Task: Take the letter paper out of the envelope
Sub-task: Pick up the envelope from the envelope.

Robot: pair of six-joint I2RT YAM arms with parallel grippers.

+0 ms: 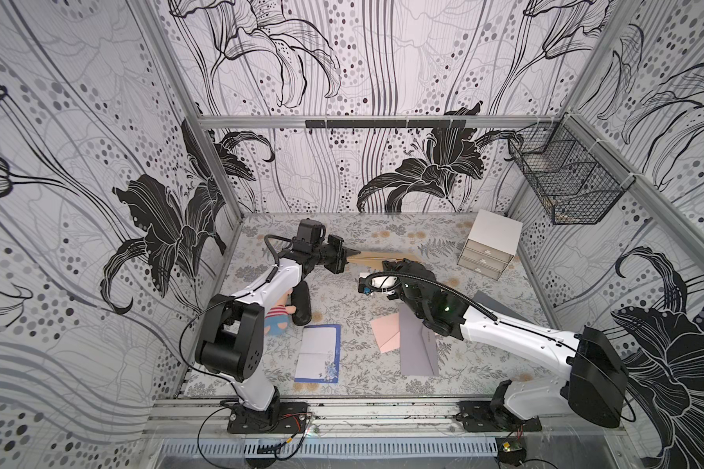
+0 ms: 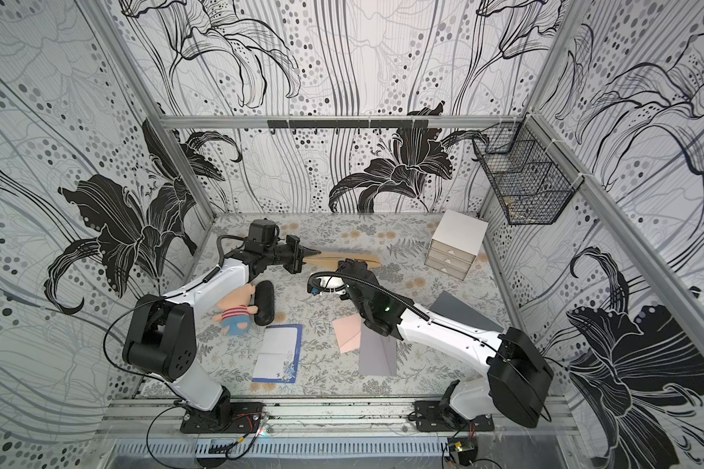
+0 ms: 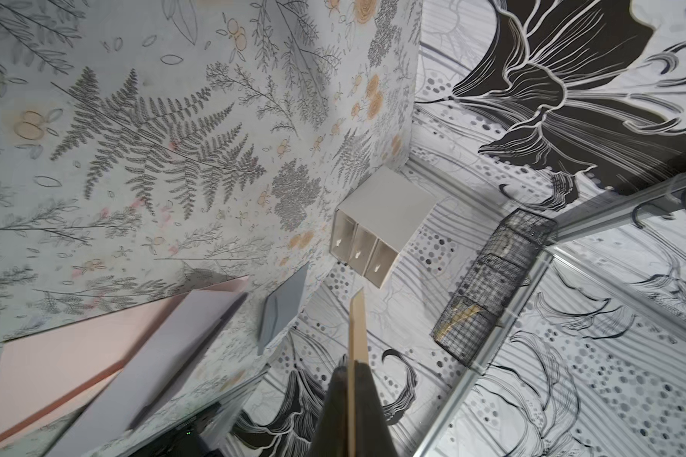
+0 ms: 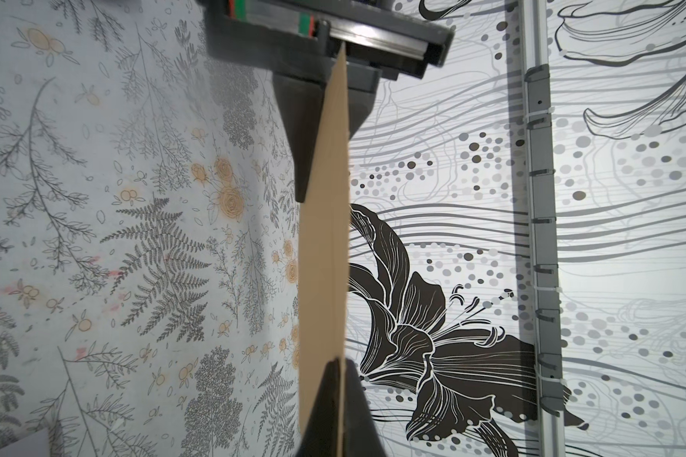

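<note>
Left end effector [image 1: 351,254] is clamped on one short end of the tan envelope [image 1: 374,256], its two fingers pressed together with the paper between them. In the left wrist view the envelope shows nearly edge-on, a thin tan line rising from between the dark fingers [image 3: 335,399].

Right end effector [image 4: 338,366] is likewise closed on the envelope further along its length. The right wrist view shows the tan strip running straight from its fingertips to the other arm's fingers.

The envelope hangs in the air over the back part of the worktop [image 1: 342,292], clear of the surface. Its long axis lies roughly level and runs sideways across the cell, from the left end effector towards the white drawer unit [image 1: 489,243]. In both top views it appears as a narrow tan strip, and its far end reaches past the right end effector. Whether a sheet is inside it cannot be told.

Nearer the arm bases, a blue-edged letter sheet [image 1: 318,353] lies flat on the worktop. A pink envelope [image 1: 387,333] and a grey envelope [image 1: 417,349] lie together beside it.
</note>
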